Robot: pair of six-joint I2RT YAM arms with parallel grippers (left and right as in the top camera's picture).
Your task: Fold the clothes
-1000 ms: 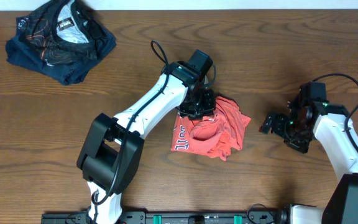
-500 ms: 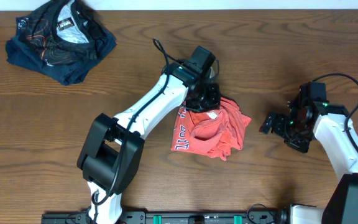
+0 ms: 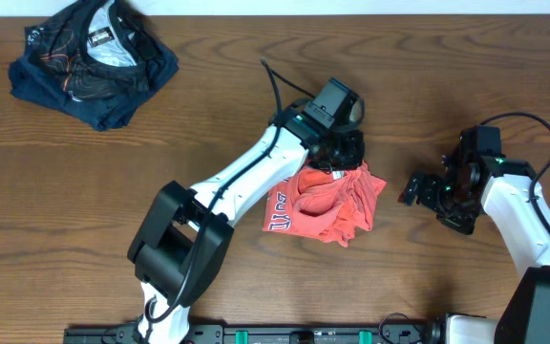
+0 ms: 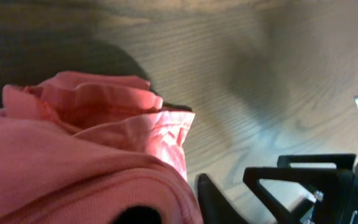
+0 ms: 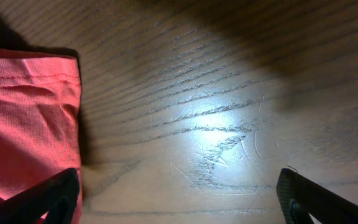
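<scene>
Wooden table (image 3: 256, 96) with a crumpled red T-shirt (image 3: 327, 205) at centre, its white lettering unreadable. Left gripper (image 3: 342, 158) bends over the shirt's far edge, grip unclear; right gripper (image 3: 411, 189) rests spread wide, empty, nearby right.

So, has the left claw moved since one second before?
Yes. In the overhead view the left claw went toward the right, farther from the dark clothes in the corner, above the red shirt's top edge.
</scene>
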